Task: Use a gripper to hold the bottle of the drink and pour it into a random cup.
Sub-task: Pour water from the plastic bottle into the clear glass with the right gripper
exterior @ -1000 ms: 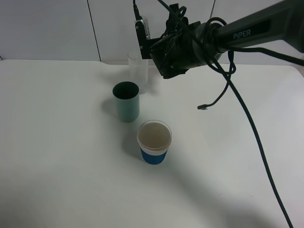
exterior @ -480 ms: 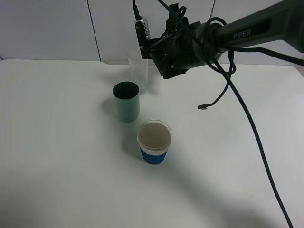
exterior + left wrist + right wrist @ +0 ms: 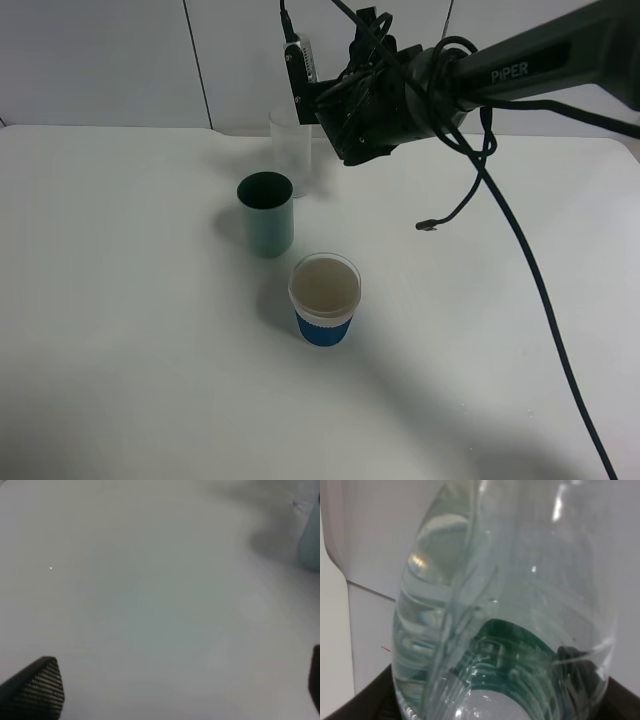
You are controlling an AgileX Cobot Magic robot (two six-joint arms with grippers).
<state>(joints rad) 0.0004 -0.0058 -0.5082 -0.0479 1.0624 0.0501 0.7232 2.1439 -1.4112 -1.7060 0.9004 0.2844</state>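
My right gripper (image 3: 325, 95) hangs high at the back of the table and is shut on the bottle of the drink (image 3: 300, 68). The bottle sits just above the clear glass cup (image 3: 290, 150). In the right wrist view the bottle (image 3: 505, 605) fills the picture: clear ribbed plastic with a dark green label, and black jaws at both lower corners. My left gripper (image 3: 175, 690) is open over bare table; only one carbon-patterned fingertip (image 3: 37, 690) and the edge of the other show. It is out of the exterior high view.
A teal opaque cup (image 3: 266, 213) stands in front of the clear glass and also shows in the left wrist view (image 3: 311, 545). A white paper cup with a blue sleeve (image 3: 324, 298) stands nearer. A black cable (image 3: 520, 250) hangs from the right arm. The white table (image 3: 120, 330) reaches the back wall.
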